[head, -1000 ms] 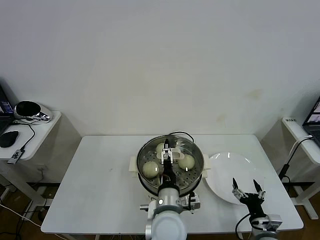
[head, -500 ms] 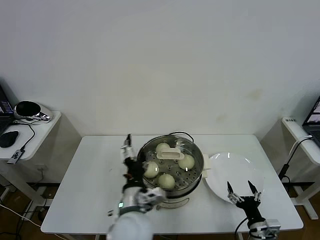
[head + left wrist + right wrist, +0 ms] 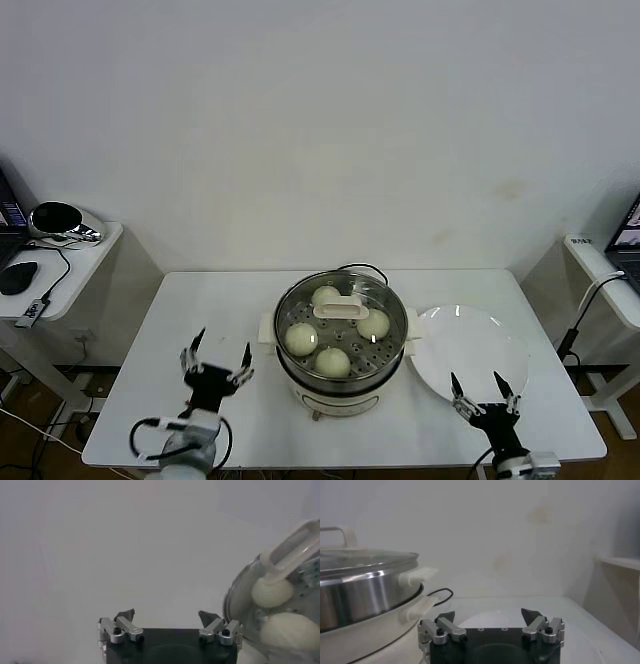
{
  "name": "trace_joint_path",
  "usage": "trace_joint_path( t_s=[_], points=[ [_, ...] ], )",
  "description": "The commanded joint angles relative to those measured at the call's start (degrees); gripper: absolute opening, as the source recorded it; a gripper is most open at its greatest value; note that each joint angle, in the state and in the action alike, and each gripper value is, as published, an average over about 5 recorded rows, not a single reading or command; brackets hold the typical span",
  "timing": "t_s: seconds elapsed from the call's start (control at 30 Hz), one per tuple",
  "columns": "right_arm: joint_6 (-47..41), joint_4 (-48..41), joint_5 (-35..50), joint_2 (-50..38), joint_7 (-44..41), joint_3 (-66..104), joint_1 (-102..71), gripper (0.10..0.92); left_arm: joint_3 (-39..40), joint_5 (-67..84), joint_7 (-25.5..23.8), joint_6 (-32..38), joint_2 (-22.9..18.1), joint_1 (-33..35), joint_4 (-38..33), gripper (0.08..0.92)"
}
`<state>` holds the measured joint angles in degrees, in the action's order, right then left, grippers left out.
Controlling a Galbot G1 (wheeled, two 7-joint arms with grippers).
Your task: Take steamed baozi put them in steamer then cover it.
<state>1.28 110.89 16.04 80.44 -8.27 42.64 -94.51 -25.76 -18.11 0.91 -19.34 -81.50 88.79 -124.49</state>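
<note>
Left end effector [image 3: 215, 370] and right end effector [image 3: 480, 390] sit open and empty, flanking the steamer [image 3: 340, 385]; its lid [image 3: 341, 318] appears seated over four buns [image 3: 300, 338].

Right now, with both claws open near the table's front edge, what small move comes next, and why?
Probably none beyond parking the arms: four cream-white dough buns sit inside the shiny steel steamer, the clear glass lid covers it, and left claw and right claw hold nothing.
</note>
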Motion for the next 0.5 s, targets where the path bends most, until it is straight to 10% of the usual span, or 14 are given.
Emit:
trace_joint_path(
  t_s=[0.03, 0.5],
  points=[
    [-1.6, 3.5, -0.1, 0.1, 1.4, 0.8, -4.4, 0.823, -10.4, 26.2, -1.9, 8.2, 0.6, 14.3, 3.8, 0.823],
    [-4.7, 5.8, -3.1, -1.2, 0.3, 1.4, -5.7, 0.823, -9.2, 24.2, -4.8, 7.0, -1.8, 19.0, -3.7, 0.823]
  ],
)
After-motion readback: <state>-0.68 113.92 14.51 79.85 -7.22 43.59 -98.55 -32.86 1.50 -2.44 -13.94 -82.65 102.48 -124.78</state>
